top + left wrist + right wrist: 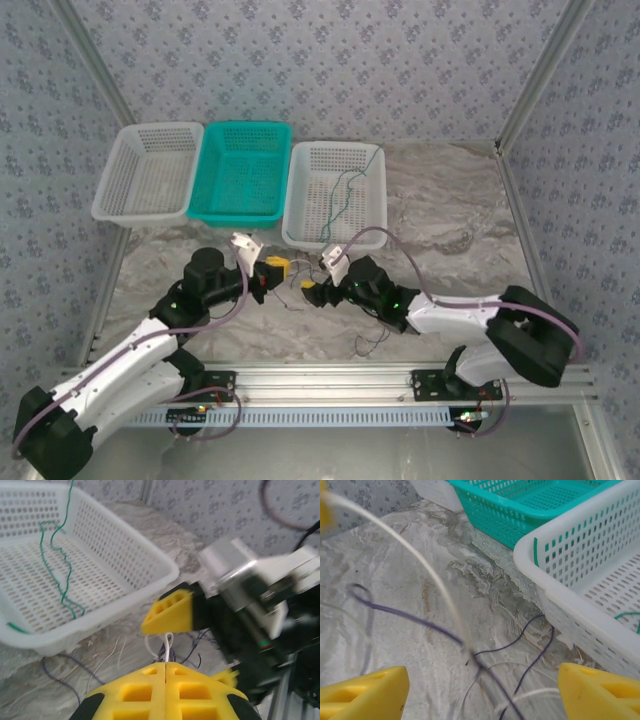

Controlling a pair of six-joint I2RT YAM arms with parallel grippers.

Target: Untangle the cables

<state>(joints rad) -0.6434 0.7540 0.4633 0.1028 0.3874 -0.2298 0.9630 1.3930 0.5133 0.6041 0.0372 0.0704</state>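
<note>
A whitish-cream cable (168, 644) sticks up as a small loop from my left gripper (165, 664), whose yellow jaws are pressed together on it. From there the cream cable (427, 572) runs in a slack curve across the right wrist view. Dark purple cables (520, 640) lie tangled on the table between the widely spread fingers of my open right gripper (480, 695). In the top view the left gripper (274, 265) and right gripper (318, 291) face each other over the tangle (296, 285). A green cable (345, 195) lies in the right white basket (298, 190).
A teal basket (215, 190) and a second white basket (110, 190) stand in a row at the back left. A loose dark cable end (370, 345) lies near the front rail. The right white basket's wall (580, 610) is close to the right gripper.
</note>
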